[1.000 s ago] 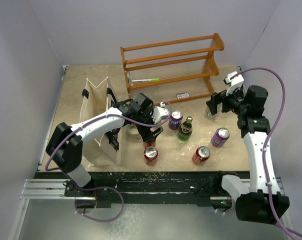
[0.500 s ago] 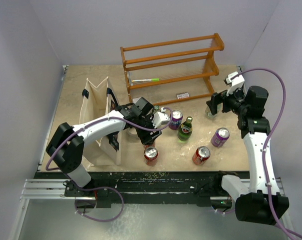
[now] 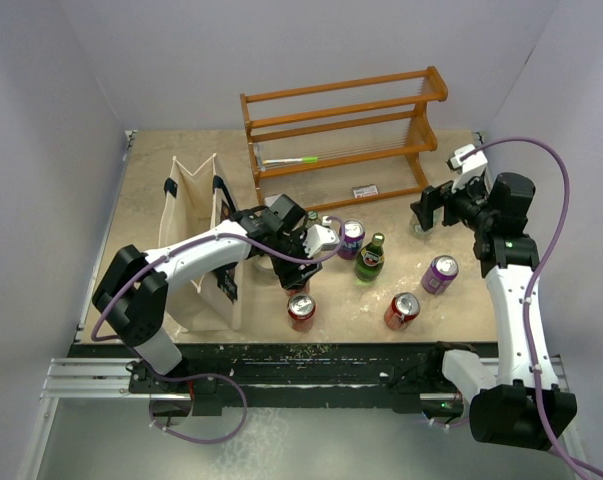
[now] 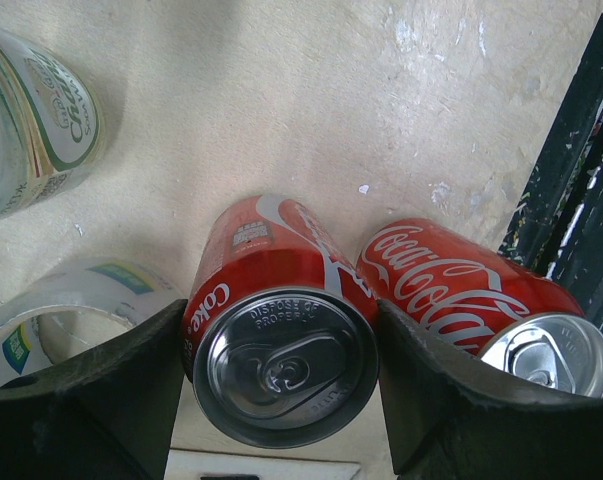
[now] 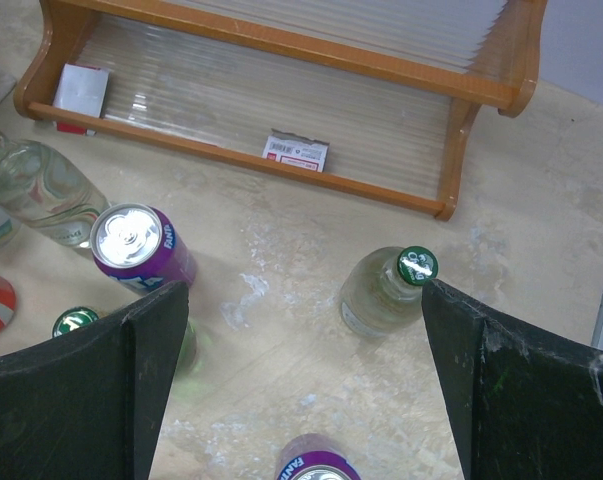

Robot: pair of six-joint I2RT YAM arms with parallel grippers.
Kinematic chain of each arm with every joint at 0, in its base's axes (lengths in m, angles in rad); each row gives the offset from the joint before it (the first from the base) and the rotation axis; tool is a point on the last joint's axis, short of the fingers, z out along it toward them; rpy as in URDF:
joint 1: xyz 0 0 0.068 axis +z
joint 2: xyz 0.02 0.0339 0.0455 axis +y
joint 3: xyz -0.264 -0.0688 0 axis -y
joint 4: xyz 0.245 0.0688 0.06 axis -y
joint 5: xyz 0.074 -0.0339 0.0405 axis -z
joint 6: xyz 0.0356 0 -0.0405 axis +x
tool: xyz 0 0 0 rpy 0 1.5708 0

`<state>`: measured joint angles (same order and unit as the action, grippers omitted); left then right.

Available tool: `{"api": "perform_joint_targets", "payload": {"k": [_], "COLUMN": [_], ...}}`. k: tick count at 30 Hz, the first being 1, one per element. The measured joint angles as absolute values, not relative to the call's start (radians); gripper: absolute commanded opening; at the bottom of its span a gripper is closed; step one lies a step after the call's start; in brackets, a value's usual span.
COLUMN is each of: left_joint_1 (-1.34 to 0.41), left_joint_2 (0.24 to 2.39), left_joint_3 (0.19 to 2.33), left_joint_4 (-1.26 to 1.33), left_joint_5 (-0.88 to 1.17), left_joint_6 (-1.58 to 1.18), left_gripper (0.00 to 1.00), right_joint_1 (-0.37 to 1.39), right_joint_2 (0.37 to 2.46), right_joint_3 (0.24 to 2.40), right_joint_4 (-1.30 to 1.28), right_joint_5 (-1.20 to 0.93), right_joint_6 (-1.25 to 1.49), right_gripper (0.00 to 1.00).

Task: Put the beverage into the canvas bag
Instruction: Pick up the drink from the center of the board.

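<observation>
My left gripper (image 4: 281,375) is shut on the beverage, a red Coke can (image 4: 281,330), with one black finger pressed against each side. From above, this gripper (image 3: 299,262) hangs just right of the canvas bag (image 3: 196,240), a cream tote with dark handles that stands open on the left. It covers nearly all of the held can. My right gripper (image 5: 296,380) is open and holds nothing. In the top view the right gripper (image 3: 433,210) hovers at the far right of the table.
A second Coke can (image 4: 451,290) stands right beside the held one, near the table's front edge. A tape roll (image 4: 51,320) lies to its left and a clear bottle (image 4: 31,120) stands behind it. Purple Fanta cans (image 3: 350,238), a green bottle (image 3: 370,258) and another red can (image 3: 402,310) stand mid-table. The wooden rack (image 3: 341,130) is behind.
My left gripper has dropped over the Coke can and its jaws have narrowed from wide open onto the can's sides. The right arm has not moved.
</observation>
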<state>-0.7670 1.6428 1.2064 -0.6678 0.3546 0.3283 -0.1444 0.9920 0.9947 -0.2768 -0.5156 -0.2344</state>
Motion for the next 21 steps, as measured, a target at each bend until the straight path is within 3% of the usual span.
{"api": "perform_joint_targets", "payload": {"k": [4, 21], "left_joint_1": [-0.762, -0.520], "left_joint_2": [1.632, 1.434], "left_joint_3": [1.243, 1.708], "left_joint_4": [-0.729, -0.984], "left_joint_5": [0.356, 0.519], "left_joint_6": [0.352, 0.393], "left_gripper": [0.20, 0.05], "right_joint_1": [-0.144, -0.144], "right_joint_2": [0.996, 1.134], "right_joint_3": [0.981, 1.118], "right_joint_4": [-0.279, -0.347], "right_joint_5": [-0.516, -0.520], "right_joint_6": [-0.234, -0.281], "right_gripper": [1.00, 1.00]}}
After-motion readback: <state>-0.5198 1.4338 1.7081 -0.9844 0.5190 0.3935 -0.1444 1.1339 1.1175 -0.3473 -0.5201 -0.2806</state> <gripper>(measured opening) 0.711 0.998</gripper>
